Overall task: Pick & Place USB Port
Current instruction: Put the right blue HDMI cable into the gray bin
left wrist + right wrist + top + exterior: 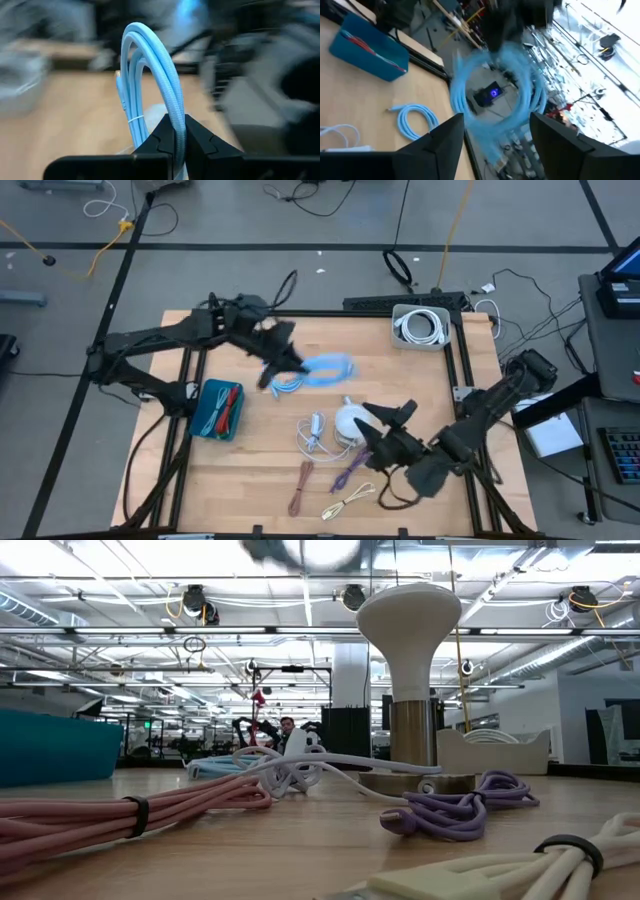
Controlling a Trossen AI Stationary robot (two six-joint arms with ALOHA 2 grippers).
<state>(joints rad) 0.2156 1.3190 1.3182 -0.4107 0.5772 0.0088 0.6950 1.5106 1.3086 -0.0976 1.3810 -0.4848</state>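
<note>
Low view, nearest first: pink cable bundle [120, 815] at lower left, a cream cable [520, 865] cut off at lower right, purple cable [465, 812] mid right, then a white cable [300, 768] and a mushroom-shaped white lamp [408, 630] at centre; both arms mostly out of frame, only a blurred dark shape at top edge. Left wrist view: left gripper [176, 142] has its jaws pinched tight on a light blue cable [152, 70], loop standing up from the fingers; background blurred. High view: left gripper [283, 358] sits upper centre of the wooden table [250, 480], the blue cable coil [325, 370] hanging at its right side, lifted or just touching the wood, can't tell. A second small blue coil [285, 385] lies just below it. Teal bin [218, 409] at left edge of table holds cables. White tray [421, 327] at upper right holds a white cable. Right gripper [385, 430] lower centre-right, near the lamp, jaws spread wide, nothing held; right wrist view shows its fingers [442, 145] apart with the blurred blue coil beyond them. USB plug itself too small to make out.
</note>
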